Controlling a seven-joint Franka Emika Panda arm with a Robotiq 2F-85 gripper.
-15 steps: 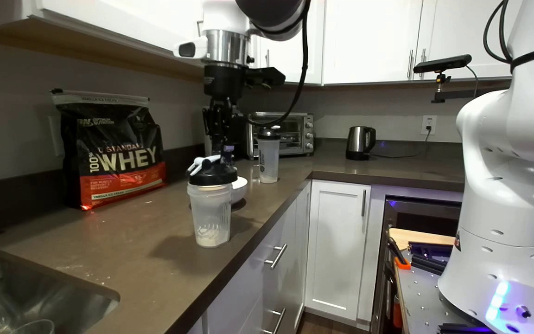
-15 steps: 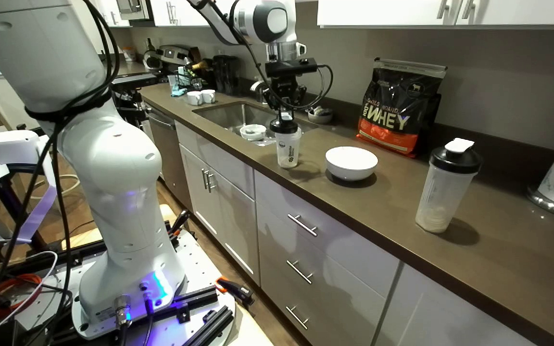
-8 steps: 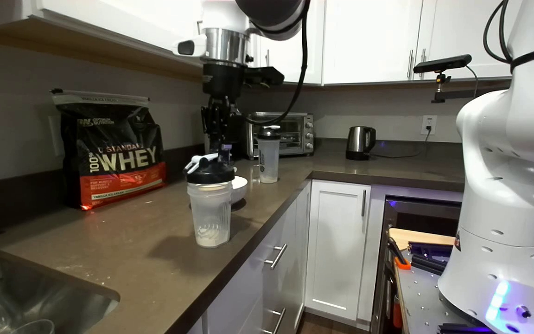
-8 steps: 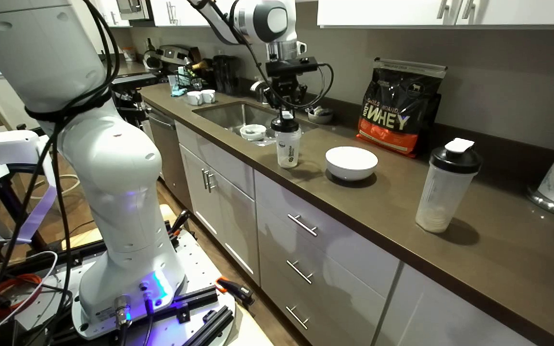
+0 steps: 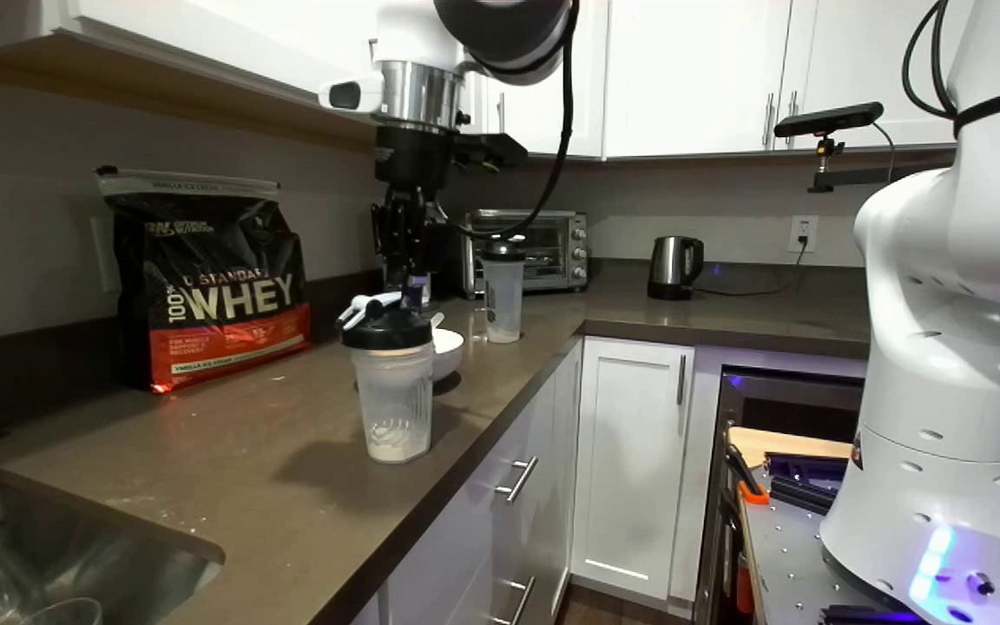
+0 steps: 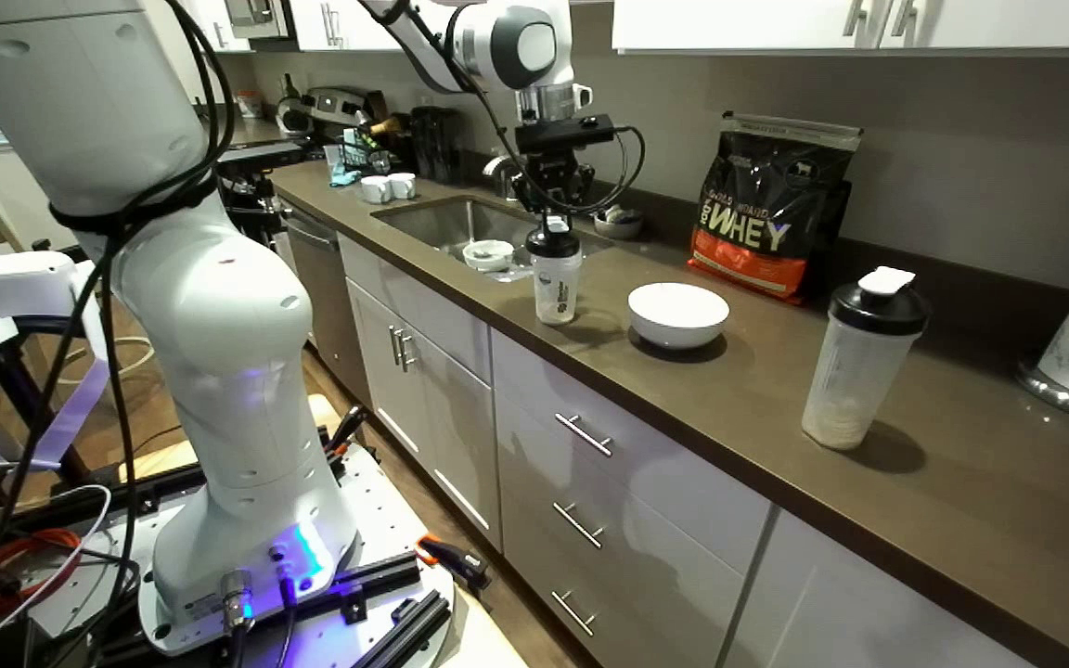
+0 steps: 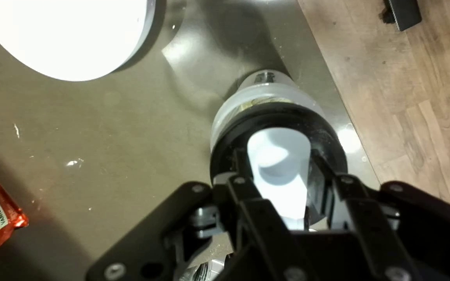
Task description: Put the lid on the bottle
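Note:
The bottle (image 5: 394, 399), a translucent shaker cup with some pale powder at its bottom, stands upright near the counter's front edge; it also shows in an exterior view (image 6: 557, 289) and the wrist view (image 7: 225, 117). The black lid (image 5: 387, 332) with a white flip tab is at the bottle's mouth, shifted slightly to one side; whether it is seated cannot be told. It also shows in an exterior view (image 6: 553, 245) and the wrist view (image 7: 225, 158). My gripper (image 7: 279, 156) points down with its fingers closed on both sides of the tab. The gripper (image 5: 406, 293) hides part of the lid.
A white bowl (image 6: 678, 320) stands beside the bottle. A second lidded shaker (image 6: 859, 380) stands farther along the counter (image 6: 961, 520). A black whey bag (image 5: 213, 286) leans near the wall. A sink (image 5: 205, 555) is close by. White cabinets (image 5: 691, 78) hang above.
My gripper and the lid have shifted slightly left over the bottle's mouth in an exterior view and slightly right in the opposite exterior view. The bottle has stayed in place.

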